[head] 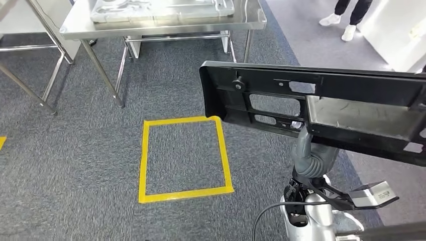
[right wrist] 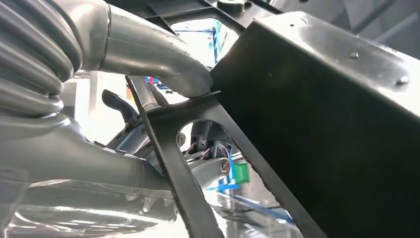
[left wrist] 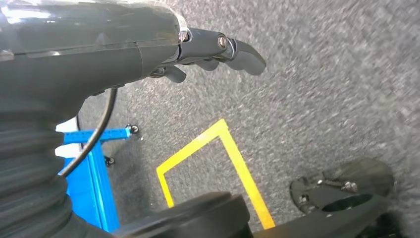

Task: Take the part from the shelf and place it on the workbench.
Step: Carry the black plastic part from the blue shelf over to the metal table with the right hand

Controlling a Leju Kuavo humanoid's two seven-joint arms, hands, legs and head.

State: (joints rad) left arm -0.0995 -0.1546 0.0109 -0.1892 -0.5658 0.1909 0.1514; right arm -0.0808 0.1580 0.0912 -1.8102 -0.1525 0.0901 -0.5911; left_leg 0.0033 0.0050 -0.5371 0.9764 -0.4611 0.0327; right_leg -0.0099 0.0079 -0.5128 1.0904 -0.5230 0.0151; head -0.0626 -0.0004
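- Steel counter [head: 80, 26] at upper left of the head view, brushed and reflective on thin tubular legs, a pale grey tray-like piece [head: 161, 10] resting on top; destination for the carried part, by the look of it.
- Yellow tape square [head: 184, 158] on coarse grey carpet [head: 75, 150] between robot and counter; probably a standing mark worth stepping into before reaching out.
- Left hand [left wrist: 208, 52] hanging over the carpet, dark fingers [left wrist: 245, 55] loosely curled, nothing held.
- Long black part [head: 311, 108] carried aloft at right, well short of the counter: matte moulded plastic, ribbed, pierced by rectangular cut-outs, a knob near its left end, a dull grey panel inset.
- Right hand [head: 304, 150] beneath the part, grey thumb [right wrist: 183, 79] pressed to a black strut; grip apparently firm, other fingers mostly hidden.
- Best kept level and steady on approach, overhanging left end watched against the counter edge.
- A person's legs in white shoes [head: 339, 25] at far upper right.
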